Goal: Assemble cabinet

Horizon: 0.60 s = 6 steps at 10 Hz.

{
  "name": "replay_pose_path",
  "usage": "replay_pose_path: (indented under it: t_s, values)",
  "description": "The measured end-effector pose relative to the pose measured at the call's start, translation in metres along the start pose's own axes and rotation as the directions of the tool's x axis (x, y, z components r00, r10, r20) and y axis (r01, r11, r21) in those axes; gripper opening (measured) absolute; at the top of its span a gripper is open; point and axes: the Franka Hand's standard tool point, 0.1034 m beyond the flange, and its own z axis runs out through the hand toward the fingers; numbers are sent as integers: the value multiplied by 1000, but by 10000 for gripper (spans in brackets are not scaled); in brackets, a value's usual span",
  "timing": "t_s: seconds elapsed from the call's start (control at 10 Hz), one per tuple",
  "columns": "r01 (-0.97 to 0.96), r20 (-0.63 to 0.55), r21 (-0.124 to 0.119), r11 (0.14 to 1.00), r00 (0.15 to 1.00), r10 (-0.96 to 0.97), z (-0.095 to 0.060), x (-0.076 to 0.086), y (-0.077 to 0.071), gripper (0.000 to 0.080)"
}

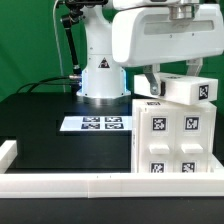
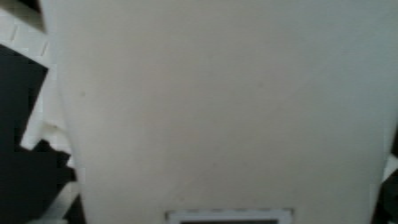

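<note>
The white cabinet body (image 1: 170, 140) stands upright at the exterior view's right, with several black-and-white tags on its front. A white tagged block (image 1: 188, 90) sits slightly tilted on top of it. My gripper (image 1: 165, 84) comes down from above and is shut on this block, with a dark finger (image 1: 145, 84) showing at its left end. The wrist view is almost filled by a smooth white surface of the cabinet part (image 2: 214, 100), with the edge of a tag (image 2: 224, 215) showing. My fingertips are hidden in that view.
The marker board (image 1: 97, 123) lies flat on the black table in front of the robot base (image 1: 103, 75). A long white border rail (image 1: 70, 182) runs along the near edge, with a short rail piece (image 1: 6, 153) at the exterior view's left.
</note>
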Motion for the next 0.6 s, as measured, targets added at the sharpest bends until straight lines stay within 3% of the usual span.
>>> replay_pose_path:
  t_s: [0.2, 0.6]
  values:
    - [-182, -11, -4, 983, 983, 182, 1, 0, -1, 544]
    - [-510, -23, 4, 860, 860, 510, 2, 2, -3, 544]
